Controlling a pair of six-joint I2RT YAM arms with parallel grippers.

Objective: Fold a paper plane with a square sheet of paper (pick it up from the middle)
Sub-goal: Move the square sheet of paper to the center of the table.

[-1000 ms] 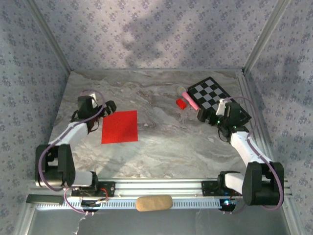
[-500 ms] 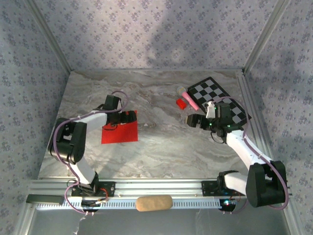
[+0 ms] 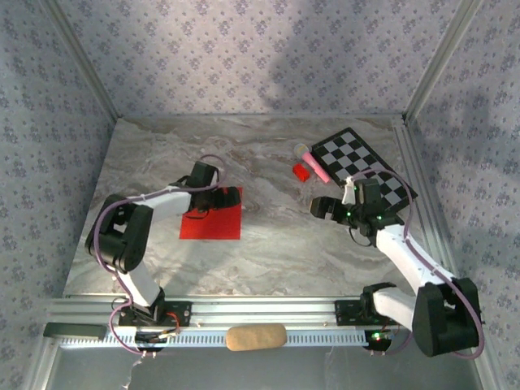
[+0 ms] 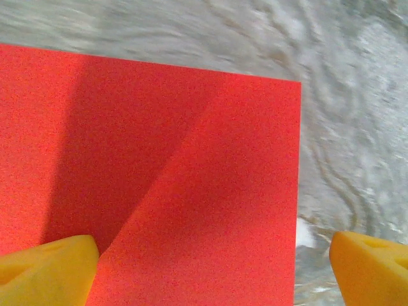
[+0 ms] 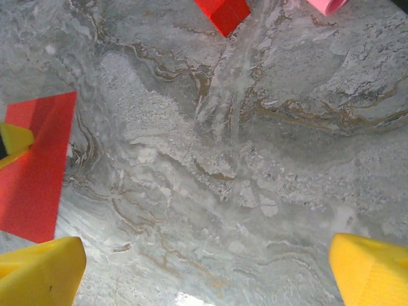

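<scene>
The square sheet of paper (image 3: 213,223) lies flat on the marble table, left of centre, bright red and unfolded. My left gripper (image 3: 232,197) touches the sheet's far right part. In the left wrist view the paper (image 4: 159,172) spreads under the open left gripper (image 4: 213,274), with one yellow fingertip (image 4: 44,271) on the sheet and the other past its right edge. My right gripper (image 3: 321,206) is open above bare marble, right of the sheet. The right wrist view has the right gripper (image 5: 207,274) with nothing between its fingers and the paper (image 5: 35,172) at the left edge.
A small red block (image 3: 301,171) and a pink stick (image 3: 315,165) lie beside a black-and-white checkered board (image 3: 357,158) at the far right. The block (image 5: 223,13) appears at the top of the right wrist view. A beige pad (image 3: 256,336) rests on the front rail.
The left gripper swung right from beside the sheet onto it, and the sheet shifted slightly right. The right gripper moved left, away from the checkered board.
</scene>
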